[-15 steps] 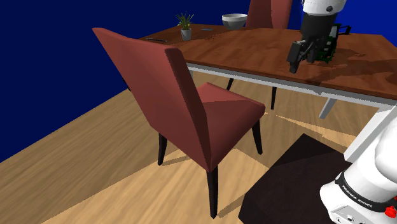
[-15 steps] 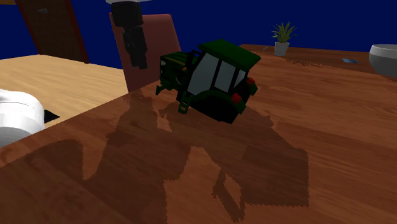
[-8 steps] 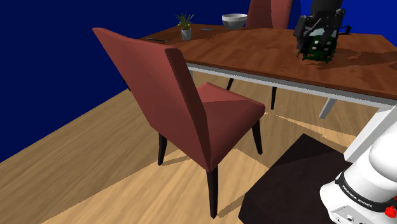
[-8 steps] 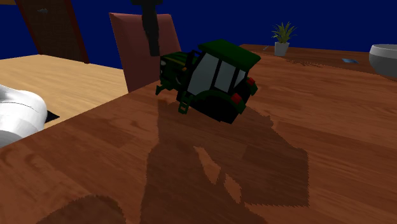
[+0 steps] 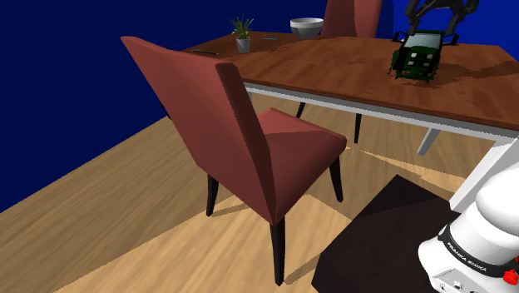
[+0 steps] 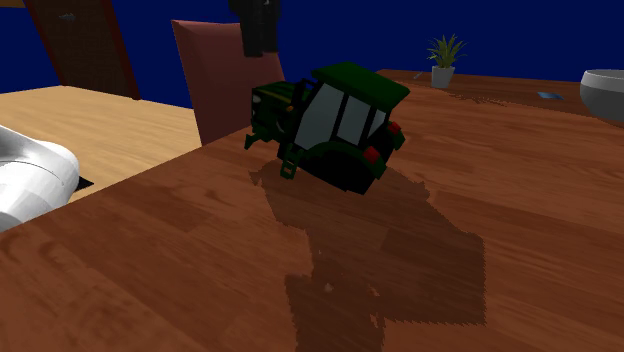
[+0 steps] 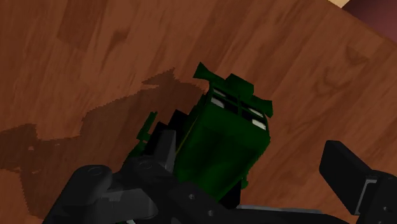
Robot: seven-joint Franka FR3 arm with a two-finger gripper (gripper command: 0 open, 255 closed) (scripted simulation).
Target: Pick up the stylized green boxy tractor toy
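Observation:
A dark green boxy tractor toy point(image 5: 415, 57) with pale windows stands tilted on the brown wooden table point(image 5: 333, 67), near the edge that faces the stand. In the second exterior view the tractor point(image 6: 335, 120) rests with its black wheels on the table point(image 6: 450, 260). My gripper point(image 5: 434, 18) hangs above the toy, open, its fingers spread wide. The second exterior view has the black gripper point(image 6: 255, 25) up beside the toy's front end. In the wrist view the tractor point(image 7: 222, 137) lies below my gripper point(image 7: 213, 167), between the two fingers point(image 7: 347, 172), which do not touch it.
A red chair point(image 5: 249, 141) stands on the wooden floor in front of the table. A small potted plant point(image 5: 242, 35) and a grey bowl point(image 5: 306, 27) sit at the table's far end, with a second red chair point(image 5: 353, 15) behind. My dark stand point(image 5: 383, 241) is at the lower right.
My gripper has risen from beside the toy's front, near the table edge, to a spot above the toy. The tractor has not moved.

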